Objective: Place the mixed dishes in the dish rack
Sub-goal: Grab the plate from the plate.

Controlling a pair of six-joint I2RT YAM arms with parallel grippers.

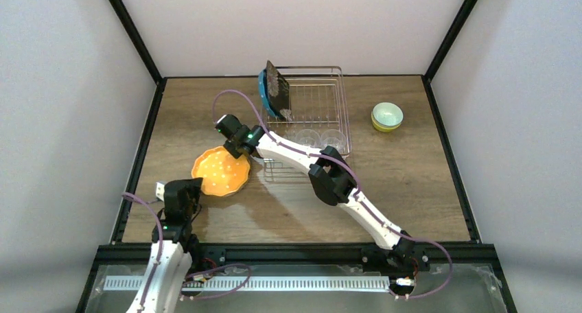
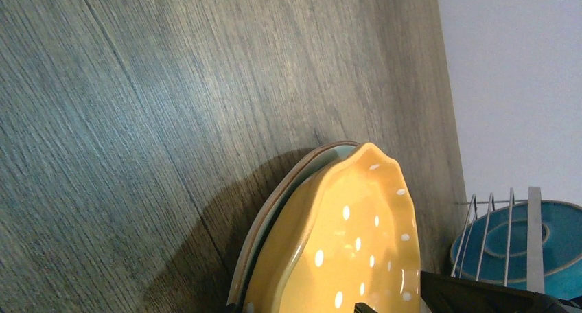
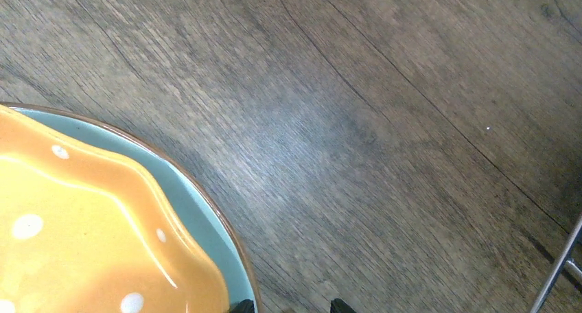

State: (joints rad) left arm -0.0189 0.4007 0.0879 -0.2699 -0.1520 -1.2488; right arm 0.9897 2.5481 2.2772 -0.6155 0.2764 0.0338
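Observation:
An orange white-dotted plate [image 1: 219, 170] lies on a pale green plate [image 3: 199, 224] on the table, left of the dish rack [image 1: 343, 107]. My left gripper [image 1: 180, 193] is open at the stack's near-left edge. In the left wrist view its fingertips [image 2: 362, 306] stand wide apart, with the orange plate [image 2: 343, 244] reaching in between them. My right gripper [image 1: 233, 143] is open at the stack's far-right edge, one fingertip [image 3: 243, 305] at the green rim and bare wood in the gap. In the rack stand a blue plate [image 1: 263, 90], a black square plate [image 1: 276, 86] and clear glass cups [image 1: 319, 136].
A mint bowl sits in a yellow-green bowl [image 1: 386, 116] on the table right of the rack. The right arm stretches diagonally across the table's middle, passing the rack's front left corner. Black frame posts and white walls close in the table.

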